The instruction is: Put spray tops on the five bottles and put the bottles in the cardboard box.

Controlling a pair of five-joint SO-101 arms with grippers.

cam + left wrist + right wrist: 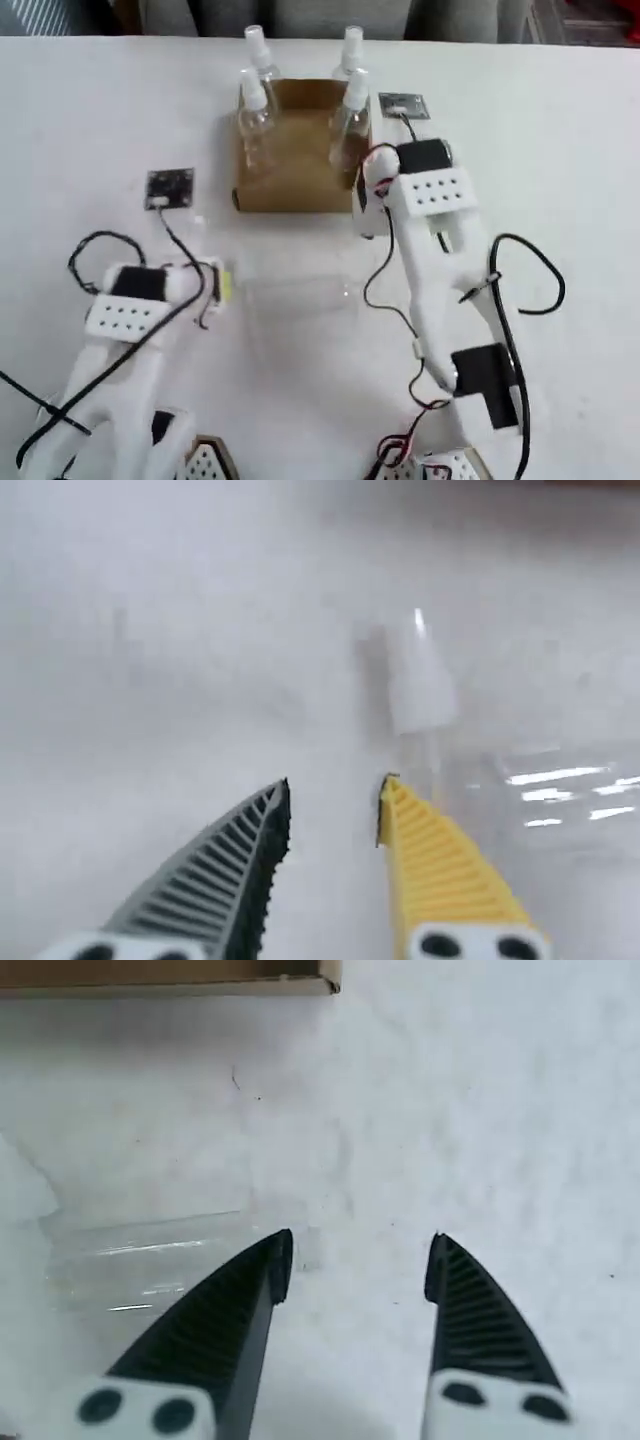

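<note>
— White worktop [100, 100], seen from above, with two robot arms at its near edge. What holds what?

— A box [290, 195] stands at the far middle. The four bottles [255, 125] appear to stand upright in it, two at the back and two at the front, each with a spray top [255, 38] on. We see nothing else inside.

— And the last one?

— The fifth bottle [300, 295], clear, lies on its side on the worktop between the arms, on the near side of the box. A white spray top [420, 685] sits at its end toward the left arm. Whether it is screwed home we cannot tell.

— The grippers?

— Our left gripper [335, 783] has its grey and yellow fingers parted wide, holding nothing, just short of that top. Our right gripper [361, 1238] has its black fingers parted wide, also empty, low over the worktop near the box's front right corner, with the fifth bottle beside it.

— What could go wrong?

— We judge the fifth bottle may roll off if one finger touches it first, as it is round and lies loose. Smooth plastic could slip from an off-centre pinch. A loose top might come away if lifted by it. The box is crowded, so lowering a fifth could tip a standing bottle.
</note>
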